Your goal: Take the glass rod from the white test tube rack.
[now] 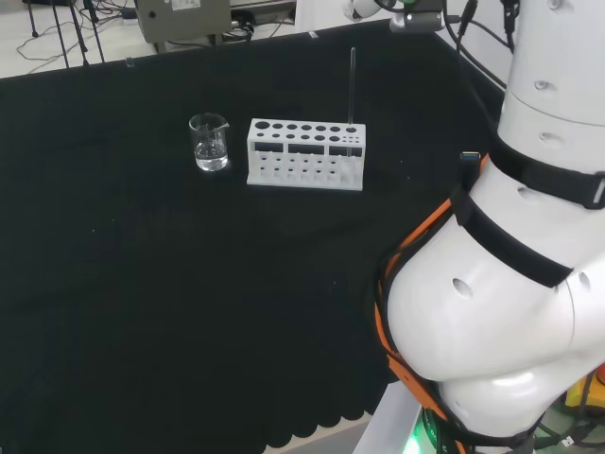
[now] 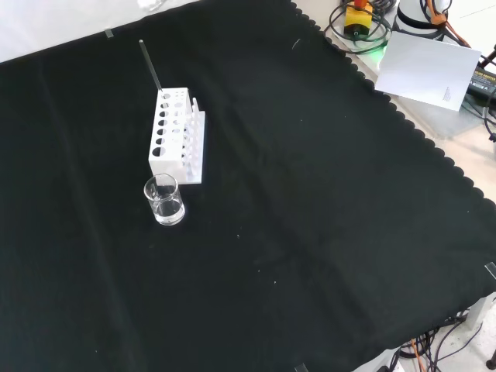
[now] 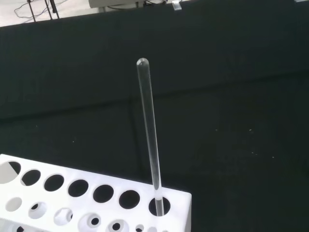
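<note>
Head view: one glass rod (image 1: 352, 95), one rack (image 1: 304, 155), one beaker (image 1: 209, 142)

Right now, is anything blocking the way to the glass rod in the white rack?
Nothing visible does. The glass rod stands upright in an end hole of the white test tube rack, its upper length bare. The rack's other holes look empty, and the beaker stands apart at the rack's opposite end.
</note>
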Controlling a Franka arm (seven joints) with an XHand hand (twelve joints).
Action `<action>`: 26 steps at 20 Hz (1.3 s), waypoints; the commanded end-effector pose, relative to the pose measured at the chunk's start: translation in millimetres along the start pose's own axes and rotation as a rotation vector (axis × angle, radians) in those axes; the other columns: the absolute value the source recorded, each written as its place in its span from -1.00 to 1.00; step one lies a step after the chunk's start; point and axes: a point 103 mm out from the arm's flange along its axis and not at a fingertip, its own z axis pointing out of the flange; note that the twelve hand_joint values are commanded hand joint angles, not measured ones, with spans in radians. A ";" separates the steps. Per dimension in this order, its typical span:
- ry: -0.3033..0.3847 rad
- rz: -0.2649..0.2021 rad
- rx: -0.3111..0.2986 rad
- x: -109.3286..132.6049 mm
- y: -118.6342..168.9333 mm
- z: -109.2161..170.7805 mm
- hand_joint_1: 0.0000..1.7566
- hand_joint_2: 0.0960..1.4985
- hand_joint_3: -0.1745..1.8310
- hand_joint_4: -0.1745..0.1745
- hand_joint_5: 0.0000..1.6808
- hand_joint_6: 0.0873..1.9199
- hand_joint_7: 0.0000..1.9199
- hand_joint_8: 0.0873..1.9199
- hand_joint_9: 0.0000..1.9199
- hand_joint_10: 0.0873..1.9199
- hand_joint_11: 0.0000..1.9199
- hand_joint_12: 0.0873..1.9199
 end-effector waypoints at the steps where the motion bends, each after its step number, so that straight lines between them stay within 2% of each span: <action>1: 0.003 -0.019 0.012 -2.8 17.3 13.8 -0.31 0.17 -0.34 -1.00 -0.63 -1.00 -0.51 0.06 -0.22 0.01 -0.47 0.42; 7: 0.010 -0.009 0.036 -0.9 15.2 25.4 -0.30 0.17 -0.34 -1.00 -0.62 -0.99 -0.49 0.06 -0.19 0.02 -0.46 0.42; 19: -0.030 -0.036 0.089 19.0 4.9 42.3 -0.29 0.18 -0.34 -1.00 -0.58 -0.97 -0.36 0.08 -0.09 0.03 -0.45 0.41; 23: -0.011 -0.043 0.086 21.3 8.4 48.7 -0.28 0.18 -0.34 -1.00 -0.55 -0.95 -0.30 0.10 -0.05 0.04 -0.44 0.41; 26: -0.012 -0.039 0.086 17.5 7.8 56.8 -0.27 0.19 -0.34 -1.00 -0.53 -0.84 -0.26 0.10 -0.01 0.03 -0.43 0.40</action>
